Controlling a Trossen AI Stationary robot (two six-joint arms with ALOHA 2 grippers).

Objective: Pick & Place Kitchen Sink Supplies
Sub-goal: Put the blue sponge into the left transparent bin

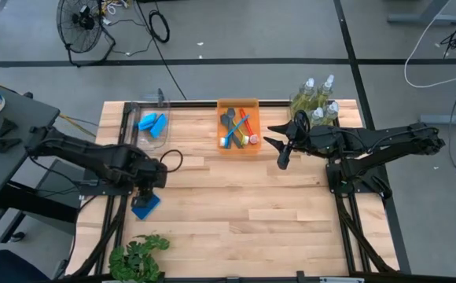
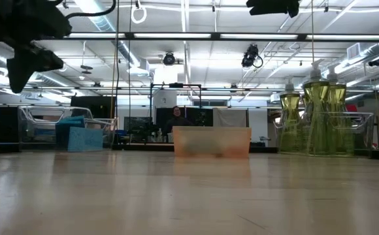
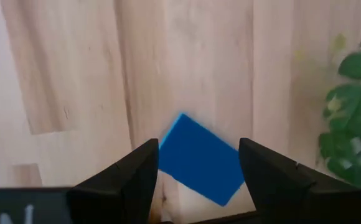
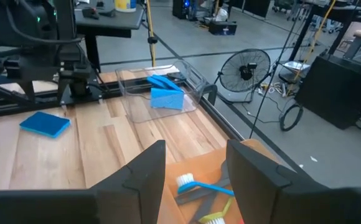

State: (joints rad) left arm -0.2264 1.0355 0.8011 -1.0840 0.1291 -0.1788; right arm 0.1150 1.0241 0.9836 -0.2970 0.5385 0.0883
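While my left gripper (image 3: 196, 165) hangs over the left side of the table (image 1: 244, 212), a dark-blue sponge (image 3: 200, 158) lies flat on the wood directly below it. In my left wrist view the sponge sits askew in the gap between my two fingers (image 3: 131, 177), which are spread wide apart on either side of it. I cannot tell from that view whether the fingers touch the sponge; the overhead view shows the sponge (image 1: 145, 206) at the near edge of my gripper, partly covered by it. The leafy plant (image 1: 137, 255) stands near the sponge, toward the table's front edge.

Two more blue sponges (image 1: 152, 123) rest inside the clear bin (image 1: 159, 100) at the back left of the table, well apart from my left gripper.

My right gripper (image 1: 285, 143) is held above the table just beside the orange tray (image 1: 221, 126), on its right. Its fingers (image 4: 140, 171) are spread, with nothing between them. In my right wrist view the tray lies under the gap, and a blue brush (image 4: 200, 185) with a white head is in it. The overhead view shows several brushes (image 1: 238, 128) lying together in that tray, among them red and yellow-green ones.

The pump bottles (image 1: 316, 101) of yellow-green liquid stand upright at the back right corner, close behind my right gripper.
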